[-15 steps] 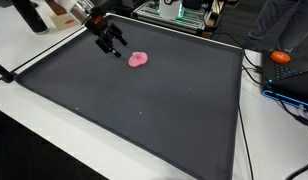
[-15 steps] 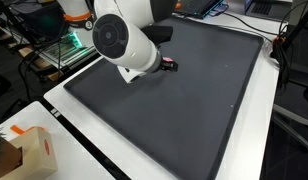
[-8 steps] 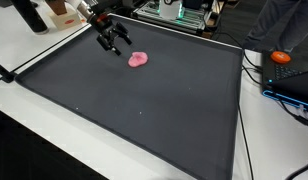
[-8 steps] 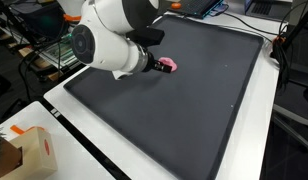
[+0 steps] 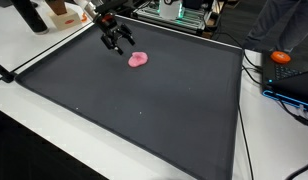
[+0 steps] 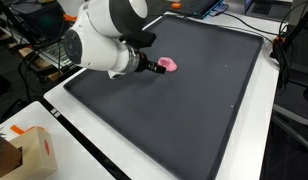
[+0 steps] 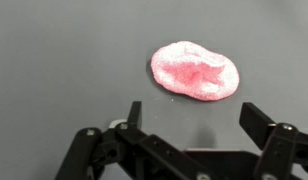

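Observation:
A flat pink glittery blob (image 5: 139,60) lies on the dark grey mat (image 5: 134,105) near its far edge. It also shows in an exterior view (image 6: 167,65) and in the wrist view (image 7: 195,71). My gripper (image 5: 118,42) hangs a little above the mat, just beside the blob, with its fingers spread apart and nothing between them. In the wrist view the two black fingertips (image 7: 197,115) frame bare mat just short of the blob. In an exterior view the gripper shows beside the arm's white body.
The mat (image 6: 194,90) lies on a white table. An orange object (image 5: 282,57) and cables sit beside the mat's edge. A black bottle (image 5: 31,15) and a box stand at the far corner. A cardboard box (image 6: 22,152) sits on the white table.
The gripper has moved down and slightly toward the pink blob, and the arm's body has swung aside. The blob has not moved.

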Controlling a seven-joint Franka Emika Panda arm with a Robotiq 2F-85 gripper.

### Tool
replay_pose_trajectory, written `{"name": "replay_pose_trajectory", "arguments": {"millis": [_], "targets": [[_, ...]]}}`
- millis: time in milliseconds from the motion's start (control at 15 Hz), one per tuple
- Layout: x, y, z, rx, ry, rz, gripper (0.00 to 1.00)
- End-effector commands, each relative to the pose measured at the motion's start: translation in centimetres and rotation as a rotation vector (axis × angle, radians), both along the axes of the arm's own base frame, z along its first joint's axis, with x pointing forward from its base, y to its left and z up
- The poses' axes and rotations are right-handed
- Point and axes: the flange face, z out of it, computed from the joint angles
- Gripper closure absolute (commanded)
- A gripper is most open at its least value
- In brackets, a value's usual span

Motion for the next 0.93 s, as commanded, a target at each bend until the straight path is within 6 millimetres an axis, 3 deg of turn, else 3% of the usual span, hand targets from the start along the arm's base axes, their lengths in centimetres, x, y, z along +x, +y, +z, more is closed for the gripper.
{"name": "replay_pose_trajectory", "arguments": {"millis": [0, 400, 867], "targets": [[-1.71, 0.02, 0.16, 0.001, -0.014, -0.034, 0.0], [-2.49, -0.02, 0.12, 0.005, 0.007, -0.044, 0.0], [-2.02, 0.27, 0.4, 0.0, 0.004, -0.034, 0.0]]}}
